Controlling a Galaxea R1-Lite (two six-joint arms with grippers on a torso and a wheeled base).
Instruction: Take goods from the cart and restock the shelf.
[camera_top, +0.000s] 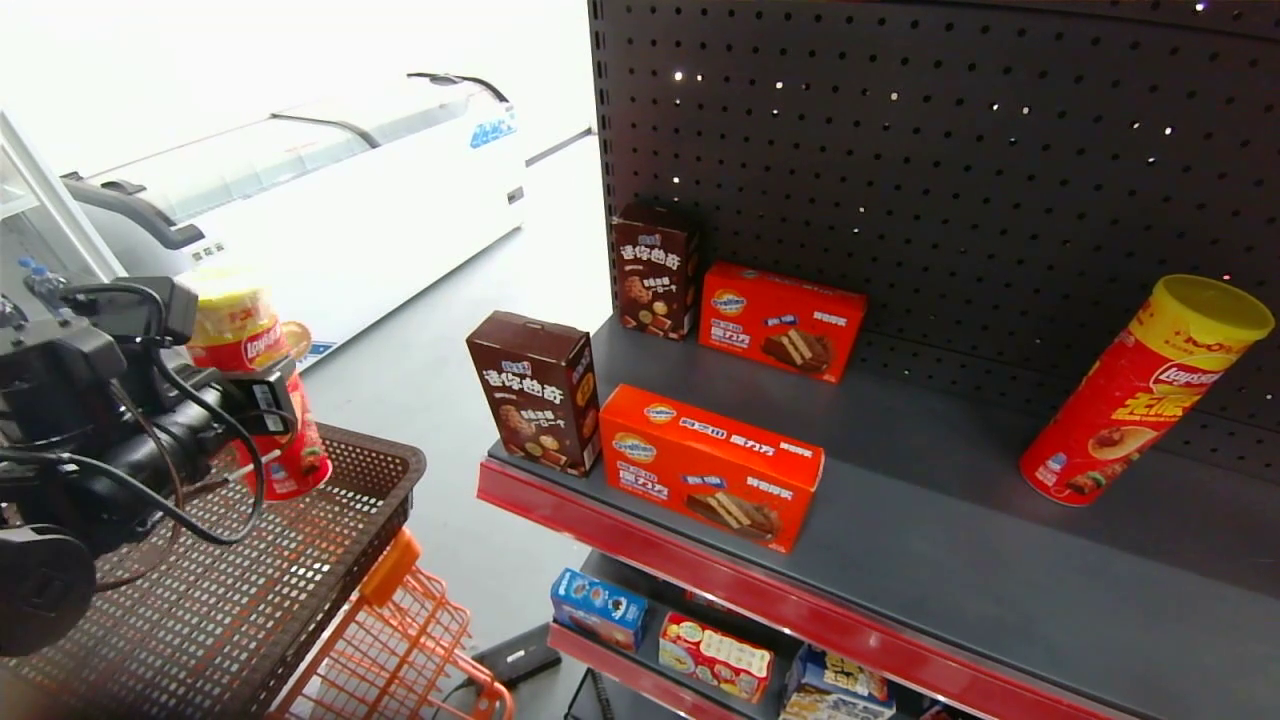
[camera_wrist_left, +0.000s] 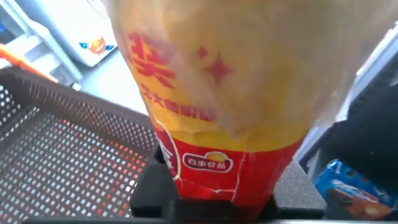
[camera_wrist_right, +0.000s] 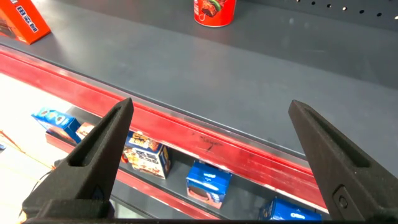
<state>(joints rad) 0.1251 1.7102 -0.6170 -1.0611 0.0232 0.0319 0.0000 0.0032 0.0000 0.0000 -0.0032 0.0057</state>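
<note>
My left gripper (camera_top: 262, 402) is shut on a red and yellow chip can (camera_top: 238, 335), holding it upright above the brown basket (camera_top: 250, 600) of the orange cart (camera_top: 400, 640). In the left wrist view the chip can (camera_wrist_left: 211, 124) stands between the black fingers (camera_wrist_left: 152, 190). The dark shelf (camera_top: 950, 510) with a red front edge holds two brown boxes (camera_top: 540, 390), two orange boxes (camera_top: 710, 465) and a second chip can (camera_top: 1140, 390) at the right. My right gripper (camera_wrist_right: 211, 107) is open in front of the shelf (camera_wrist_right: 249, 68), near its edge, with nothing between its fingers.
A white chest freezer (camera_top: 330, 200) stands behind the cart across the grey floor. Lower shelves carry blue and other snack boxes (camera_top: 600, 605). A black pegboard (camera_top: 950, 150) backs the shelf. There is bare shelf room between the orange boxes and the standing can.
</note>
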